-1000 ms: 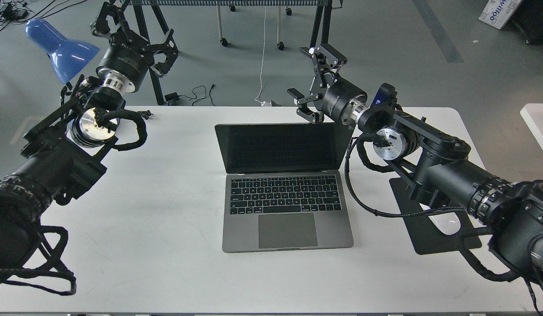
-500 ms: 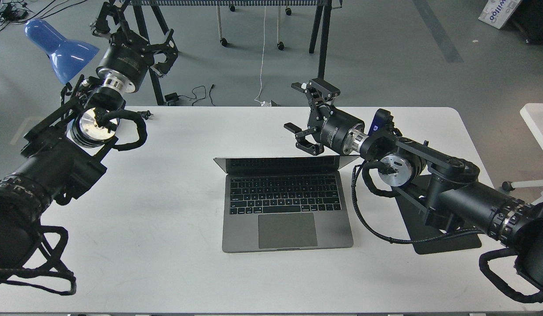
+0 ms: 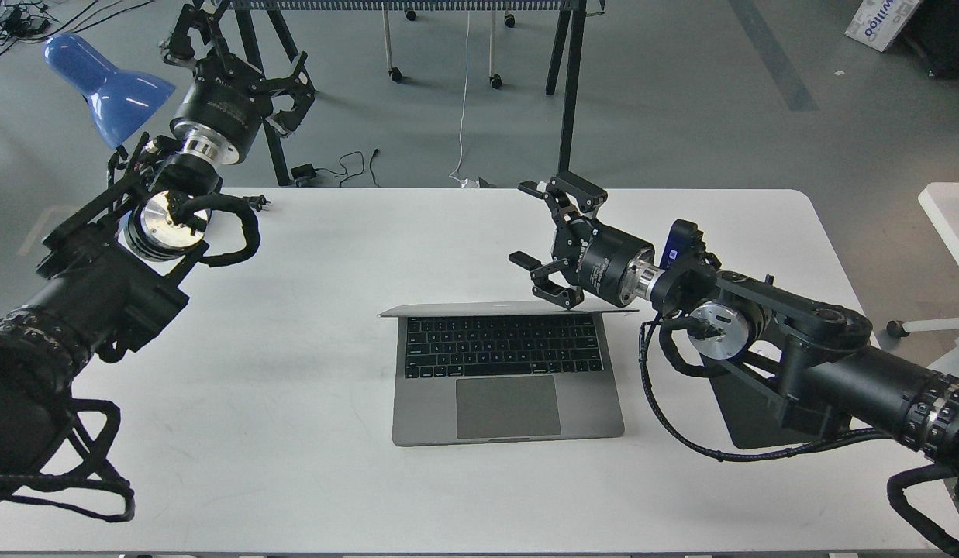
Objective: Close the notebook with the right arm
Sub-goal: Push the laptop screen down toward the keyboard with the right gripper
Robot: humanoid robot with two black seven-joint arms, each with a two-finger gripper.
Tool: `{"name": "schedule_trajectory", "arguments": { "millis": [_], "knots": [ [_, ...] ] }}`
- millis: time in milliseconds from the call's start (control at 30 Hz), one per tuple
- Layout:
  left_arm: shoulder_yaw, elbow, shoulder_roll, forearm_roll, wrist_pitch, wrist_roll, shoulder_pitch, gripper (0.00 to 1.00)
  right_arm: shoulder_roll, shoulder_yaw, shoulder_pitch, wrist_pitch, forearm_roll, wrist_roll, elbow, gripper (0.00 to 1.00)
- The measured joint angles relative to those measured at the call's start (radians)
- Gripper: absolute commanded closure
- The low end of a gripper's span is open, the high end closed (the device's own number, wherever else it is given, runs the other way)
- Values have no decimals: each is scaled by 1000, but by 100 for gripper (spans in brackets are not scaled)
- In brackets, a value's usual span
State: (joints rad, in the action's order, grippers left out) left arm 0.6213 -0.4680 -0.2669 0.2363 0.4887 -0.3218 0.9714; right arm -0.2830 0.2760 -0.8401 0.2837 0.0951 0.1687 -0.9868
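1. The notebook [image 3: 508,376] sits near the middle of the white table [image 3: 293,465], its grey base flat, black keys and trackpad in full sight.
2. Its lid stands about upright, showing only as a thin grey sliver along the rear edge.
3. The right arm [image 3: 797,341] reaches in from the right; the right gripper [image 3: 549,240] hangs at the lid's right rear corner, its fingers [image 3: 576,190] spread wide with nothing between them. The lower finger looks to rest on the lid, though contact cannot be confirmed.
4. A black mouse pad [image 3: 739,403] lies on the table beneath that arm.
5. The left arm [image 3: 99,287] is raised at the table's far left corner, well apart from the notebook. The left gripper [image 3: 239,58] has its fingers apart and empty.
6. A blue lamp shade [image 3: 107,85] stands beside it.
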Motion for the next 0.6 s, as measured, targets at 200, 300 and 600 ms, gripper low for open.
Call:
{"name": "schedule_trajectory", "arguments": {
  "millis": [200, 300, 600],
  "knots": [
    [0, 0, 0, 0, 0, 1, 0, 0, -18, -10, 30, -1, 12, 1, -23, 0],
    [1, 0, 0, 0, 0, 1, 0, 0, -17, -12, 48, -2, 17, 1, -24, 0],
    [2, 0, 0, 0, 0, 1, 0, 0, 0, -43, 90, -20, 97, 0, -17, 0]
  ]
}}
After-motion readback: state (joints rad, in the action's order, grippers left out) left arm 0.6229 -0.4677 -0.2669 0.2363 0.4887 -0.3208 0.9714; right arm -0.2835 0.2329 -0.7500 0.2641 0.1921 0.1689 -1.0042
